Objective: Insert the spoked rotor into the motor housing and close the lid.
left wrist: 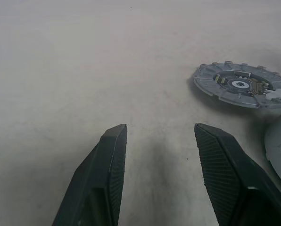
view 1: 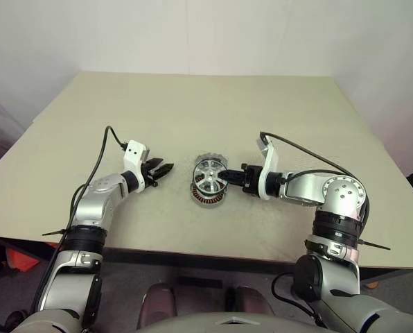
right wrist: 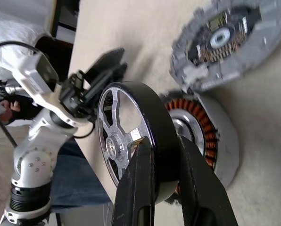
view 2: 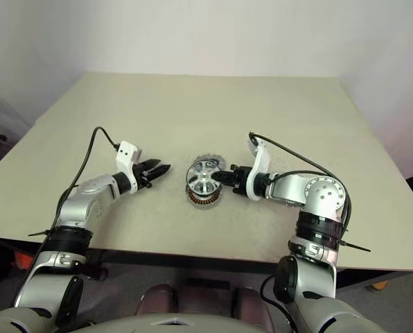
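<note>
Gripping spoked rotor [right wrist: 131, 141] on edge | motor housing [right wrist: 211, 136] just beside

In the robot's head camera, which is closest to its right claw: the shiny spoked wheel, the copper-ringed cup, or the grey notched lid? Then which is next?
1. The bright-silver spoked rotor: clamped in the right gripper.
2. The copper-wound round motor housing: on the table just under the rotor.
3. The grey notched lid: flat on the table behind the rotor, mostly hidden.

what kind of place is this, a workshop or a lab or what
Probably a robot lab or test bench: a bare beige table against plain white walls, with only loose motor parts on it, a spoked rotor, a copper-wound housing and a lid.
</note>
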